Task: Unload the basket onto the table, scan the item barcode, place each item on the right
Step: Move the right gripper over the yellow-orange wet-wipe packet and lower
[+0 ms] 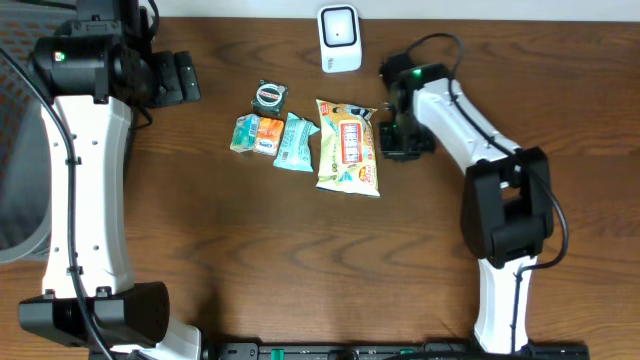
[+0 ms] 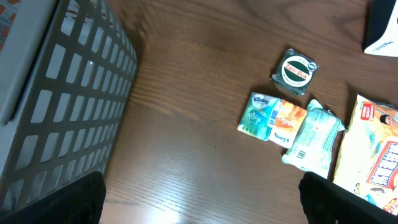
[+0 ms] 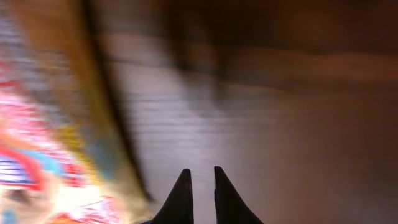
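Several packaged items lie in a row mid-table: a yellow snack bag, a teal wipes pack, a teal-and-orange tissue pack and a small round-labelled green pack. The white barcode scanner stands at the back edge. My right gripper is low just right of the snack bag; in its wrist view the gripper is slightly open with nothing between the tips, and the blurred bag is at the left. My left gripper is at the back left, held open over bare table.
A grey mesh basket stands to the left of the items, seen in the left wrist view. The same view shows the tissue pack, the wipes pack and the green pack. The table is dark wood.
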`<state>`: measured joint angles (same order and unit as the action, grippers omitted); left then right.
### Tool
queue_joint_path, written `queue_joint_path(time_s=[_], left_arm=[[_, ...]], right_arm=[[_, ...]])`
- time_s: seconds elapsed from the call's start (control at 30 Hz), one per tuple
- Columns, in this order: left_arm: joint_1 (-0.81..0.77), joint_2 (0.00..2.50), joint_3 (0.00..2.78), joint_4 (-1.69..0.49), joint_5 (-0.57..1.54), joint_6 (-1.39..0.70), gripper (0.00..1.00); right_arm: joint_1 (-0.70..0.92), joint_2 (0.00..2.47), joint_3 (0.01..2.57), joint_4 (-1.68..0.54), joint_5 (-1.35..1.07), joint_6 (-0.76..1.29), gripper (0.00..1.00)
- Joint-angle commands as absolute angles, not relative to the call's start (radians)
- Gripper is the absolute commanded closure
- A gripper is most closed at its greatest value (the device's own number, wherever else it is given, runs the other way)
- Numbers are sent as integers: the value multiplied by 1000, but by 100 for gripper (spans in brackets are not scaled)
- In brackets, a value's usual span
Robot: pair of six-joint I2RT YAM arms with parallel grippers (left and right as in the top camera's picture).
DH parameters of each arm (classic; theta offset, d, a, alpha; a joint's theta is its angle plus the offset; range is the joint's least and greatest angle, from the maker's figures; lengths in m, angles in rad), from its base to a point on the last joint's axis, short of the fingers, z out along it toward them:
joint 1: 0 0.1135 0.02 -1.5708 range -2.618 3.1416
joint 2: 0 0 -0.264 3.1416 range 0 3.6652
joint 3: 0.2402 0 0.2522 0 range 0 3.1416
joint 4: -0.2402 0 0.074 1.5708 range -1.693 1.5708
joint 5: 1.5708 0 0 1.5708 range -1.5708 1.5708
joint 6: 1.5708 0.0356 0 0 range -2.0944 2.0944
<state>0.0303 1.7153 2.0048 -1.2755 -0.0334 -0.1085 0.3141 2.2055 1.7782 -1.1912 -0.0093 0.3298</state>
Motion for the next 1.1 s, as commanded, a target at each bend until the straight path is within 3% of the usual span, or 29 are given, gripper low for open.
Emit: queue_joint_path(time_s=[0.0,0.3,0.43,0.53,0.6,0.73,1.07], left_arm=[[35,1719,2000,-1275,-49,-117,2],[35,1719,2000,-1275,-49,-118,2],[35,1719,2000,-1275,-49,-117,3],[35,1719,2000,-1275,-49,-117,2],[35,1719,2000,-1275,-49,-117,2],[35,1719,2000,-1275,-49,-118,2],[35,1719,2000,-1275,-49,-117,2]], right_arm=[[285,2126,1832,-1222,24,343,93],[294,1989,1859,-1231,19,335,75],[328,1989,1856,-1211,16,336,59],[350,1989,1856,-1201,15,336,35],[369,1989,1856,-1186,8,336,30],[394,1989,1856,-1154,-59,336,24],[423,1990,1856,-1079,-149,336,24]])
